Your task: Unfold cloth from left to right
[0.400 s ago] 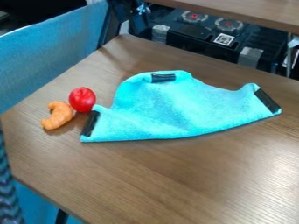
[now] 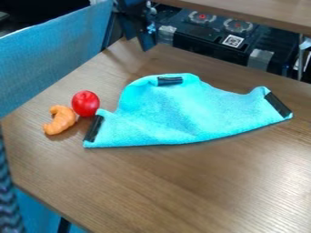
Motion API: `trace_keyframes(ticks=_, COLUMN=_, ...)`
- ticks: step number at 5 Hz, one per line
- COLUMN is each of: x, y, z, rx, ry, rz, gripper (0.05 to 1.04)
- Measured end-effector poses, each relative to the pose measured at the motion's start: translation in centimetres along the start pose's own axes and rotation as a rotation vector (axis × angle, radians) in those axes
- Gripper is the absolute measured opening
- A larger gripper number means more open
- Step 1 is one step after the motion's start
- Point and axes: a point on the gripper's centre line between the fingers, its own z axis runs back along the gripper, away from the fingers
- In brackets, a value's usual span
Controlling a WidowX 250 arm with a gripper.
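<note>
Turquoise cloth, partly folded, nearer the camera than the spread fingers, untouched.

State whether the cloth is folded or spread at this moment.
Folded, at least in part: the cloth lies in an uneven shape, with a rounded hump at the back and a slanting crease near its left corner.
</note>
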Motion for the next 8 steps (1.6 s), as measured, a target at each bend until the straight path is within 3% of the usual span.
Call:
trace_keyframes(ticks=2, x=0.2, y=-1.5, z=-3.2, rx=0.058, ry=0.057, rz=-0.038, gripper=1.000)
trace_keyframes(ticks=3, x=-0.1, y=-1.7, z=-5.3, rx=0.113, ry=0.091, rz=-0.052, gripper=1.000)
trace_keyframes(ticks=4, x=-0.2, y=-1.4, z=-6.2, rx=0.147, ry=0.090, rz=-0.067, gripper=1.000)
trace_keyframes(ticks=5, x=-0.5, y=-1.5, z=-7.4, rx=0.143, ry=0.113, rz=-0.061, gripper=1.000)
trace_keyframes(ticks=7, x=-0.3, y=-1.5, z=-7.9, rx=0.161, ry=0.113, rz=-0.061, gripper=1.000)
trace_keyframes(ticks=8, x=-0.1, y=-1.3, z=-8.3, rx=0.190, ry=0.112, rz=-0.065, gripper=0.950)
